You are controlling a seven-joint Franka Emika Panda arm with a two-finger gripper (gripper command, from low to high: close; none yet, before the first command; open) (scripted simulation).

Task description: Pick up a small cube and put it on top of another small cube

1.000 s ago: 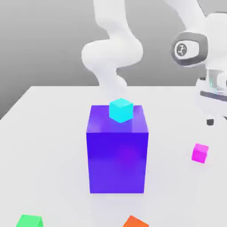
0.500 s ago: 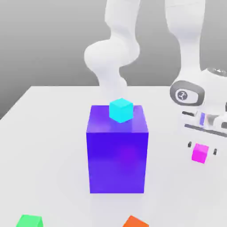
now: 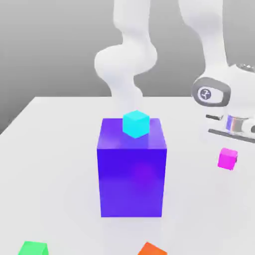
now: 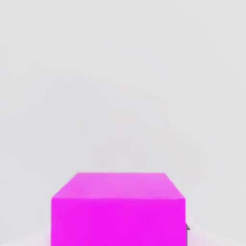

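The small magenta cube (image 3: 227,159) hangs just under my hand at the exterior view's right, a little above the white table (image 3: 55,149). My gripper (image 3: 227,155) is shut on it, and the hand's body sits directly above the cube. In the hand view the magenta cube (image 4: 118,209) looms large and close, with a dark sliver of a fingertip (image 4: 187,228) at its side. The small green cube (image 3: 34,248) lies at the table's front edge on the exterior view's left, far from the gripper.
A big purple block (image 3: 132,174) stands in the middle of the table with a small cyan cube (image 3: 136,123) on top. A small orange cube (image 3: 152,249) lies at the front edge, between the green cube and the gripper's side.
The hand came down over the magenta cube, its fingers closed on it, and hand and cube have since risen slightly. The other cubes have not moved.
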